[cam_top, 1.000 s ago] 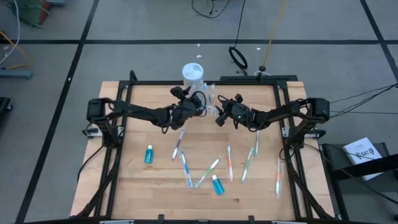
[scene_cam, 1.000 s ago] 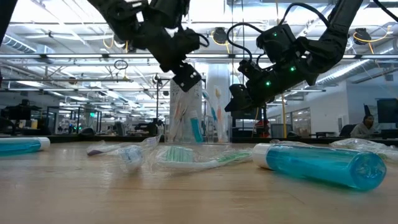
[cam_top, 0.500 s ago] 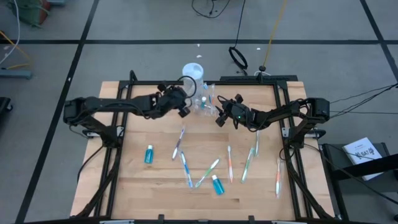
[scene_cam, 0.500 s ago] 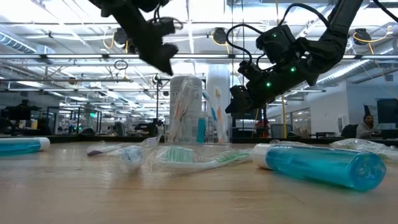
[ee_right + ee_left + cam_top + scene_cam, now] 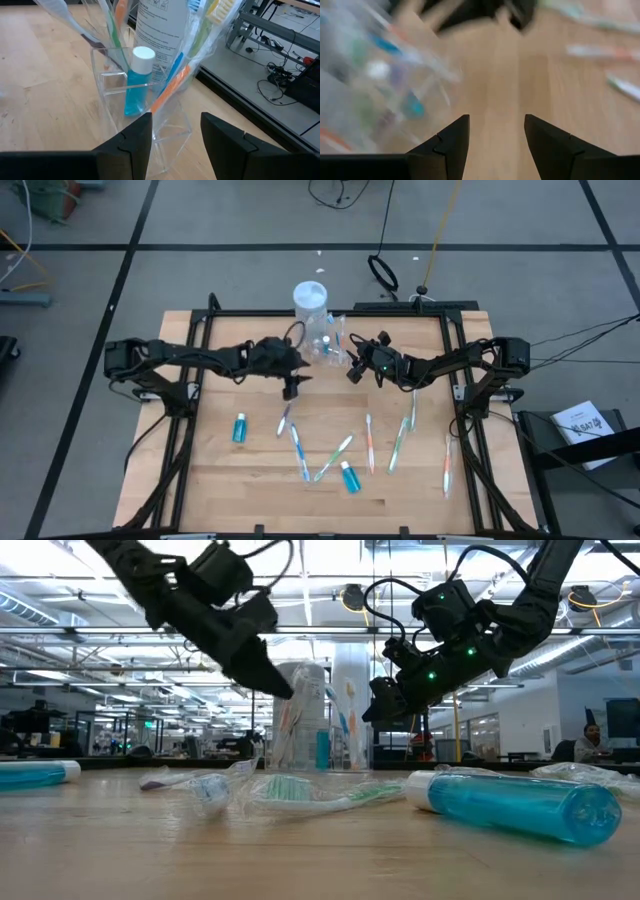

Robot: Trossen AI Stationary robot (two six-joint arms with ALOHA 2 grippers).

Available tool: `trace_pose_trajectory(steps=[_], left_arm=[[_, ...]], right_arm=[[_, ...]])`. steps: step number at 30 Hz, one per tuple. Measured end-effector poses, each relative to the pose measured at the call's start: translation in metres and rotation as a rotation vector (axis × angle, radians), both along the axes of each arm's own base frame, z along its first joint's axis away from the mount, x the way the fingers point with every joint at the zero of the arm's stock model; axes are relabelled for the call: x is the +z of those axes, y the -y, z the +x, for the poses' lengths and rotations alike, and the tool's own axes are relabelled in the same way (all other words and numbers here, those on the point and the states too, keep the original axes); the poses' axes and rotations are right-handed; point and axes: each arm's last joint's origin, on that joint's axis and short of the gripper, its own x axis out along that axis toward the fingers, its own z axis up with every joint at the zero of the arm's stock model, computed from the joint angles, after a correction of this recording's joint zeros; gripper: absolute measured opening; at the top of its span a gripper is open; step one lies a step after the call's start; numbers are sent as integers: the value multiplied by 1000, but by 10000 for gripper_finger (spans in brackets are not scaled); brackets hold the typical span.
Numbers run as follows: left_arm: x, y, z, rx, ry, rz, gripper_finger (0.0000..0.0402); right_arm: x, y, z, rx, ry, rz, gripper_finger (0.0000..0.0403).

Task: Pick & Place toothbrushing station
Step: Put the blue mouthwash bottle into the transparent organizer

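The left gripper [image 5: 291, 388] is held a little above the table [image 5: 210, 470], near the back and just left of the middle. Its two dark fingers [image 5: 451, 142] are spread apart, and only bare wood is seen between them, so nothing is held. The right gripper [image 5: 352, 370] is also partly opened and empty, and it is parked close beside the clear cup [image 5: 142, 117]. The cup is placed at the back of the table, just in front of a taller jar [image 5: 310, 298] with a white lid. A blue tube [image 5: 136, 82] with a white cap and several brushes in clear wrap are already stood up in the cup. More things are left lying flat. The nearest one to the left gripper is a toothbrush [image 5: 286, 414], which is found just in front of the fingers, toward the front edge of the table. It is laid long and thin, pointed mostly from back to front with a small slant. It is judged that the left arm is the closer one for this brush, since the right gripper is parked well off to the side by the cup. For a good pinch, the fingers would likely need to be lowered and set across the thin handle, not along it. Other brushes [image 5: 369, 442] and two blue tubes [image 5: 239, 427] are spread farther forward. A person [image 5: 588, 743] is seen far off in the room behind.
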Motion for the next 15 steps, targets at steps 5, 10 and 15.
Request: trace_pose_trajectory(steps=[5, 10, 15], left_arm=[[3, -1, 5, 2, 131, 36, 195], [-6, -3, 12, 14, 136, 110, 195], [-17, -15, 19, 129, 165, 155, 195]], right_arm=[[1, 0, 0, 0, 7, -2, 160], [1, 0, 0, 0, 8, -2, 160], [1, 0, 0, 0, 8, -2, 160]])
